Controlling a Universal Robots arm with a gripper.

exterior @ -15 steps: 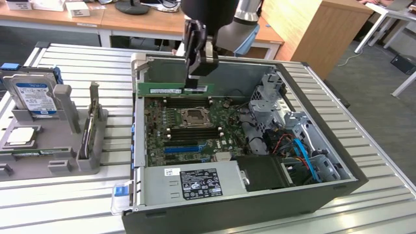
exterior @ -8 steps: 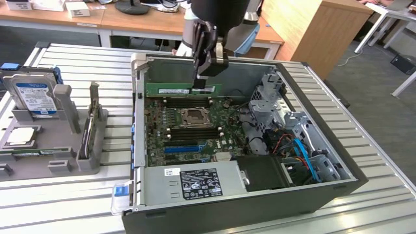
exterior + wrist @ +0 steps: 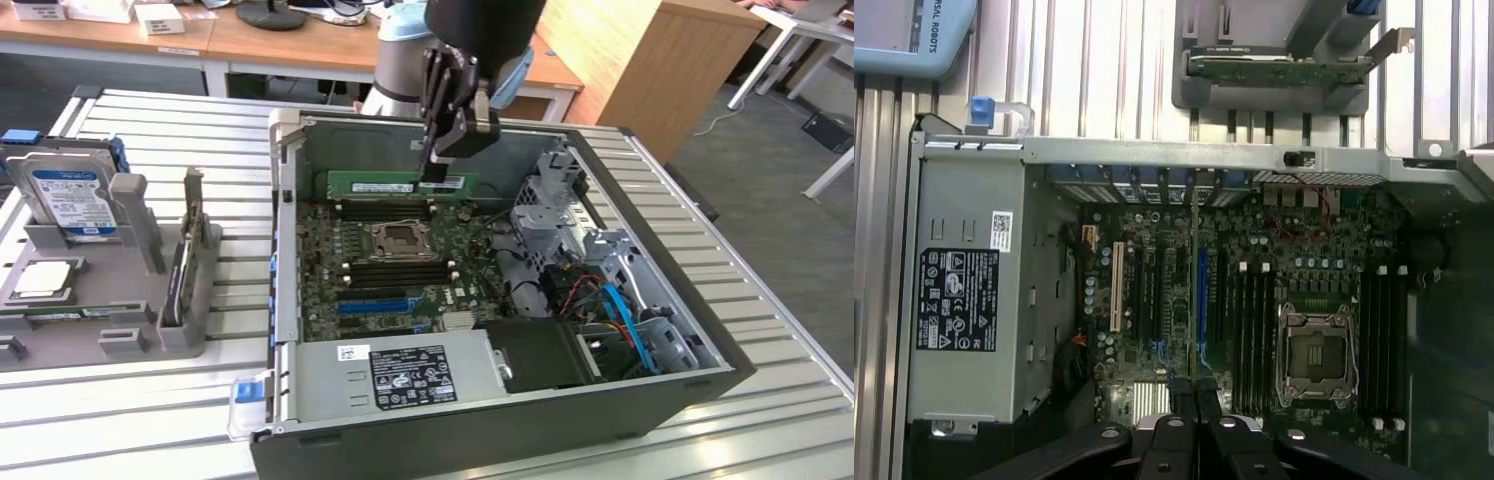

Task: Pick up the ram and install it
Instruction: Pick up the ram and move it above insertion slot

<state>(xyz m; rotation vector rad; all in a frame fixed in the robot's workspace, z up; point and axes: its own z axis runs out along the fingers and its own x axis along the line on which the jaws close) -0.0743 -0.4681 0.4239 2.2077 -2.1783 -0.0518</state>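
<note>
The ram [image 3: 387,185], a long green stick with a pale label, hangs level and on edge above the open computer case [image 3: 283,230]. It is still high up, over the blue slot strip. My gripper [image 3: 441,180] comes down from above and is shut on the stick near the end at the exterior view's right. In the wrist view my black fingers [image 3: 1174,425] are pressed together over the motherboard [image 3: 1154,300], just below the lower end of the blue slot strip [image 3: 1202,295].
A power supply [image 3: 400,375] fills the case's near end. A metal drive cage [image 3: 561,205] and cables [image 3: 614,310] stand along the side at the exterior view's right. A grey fixture [image 3: 147,330] outside the case carries a hard drive [image 3: 74,200].
</note>
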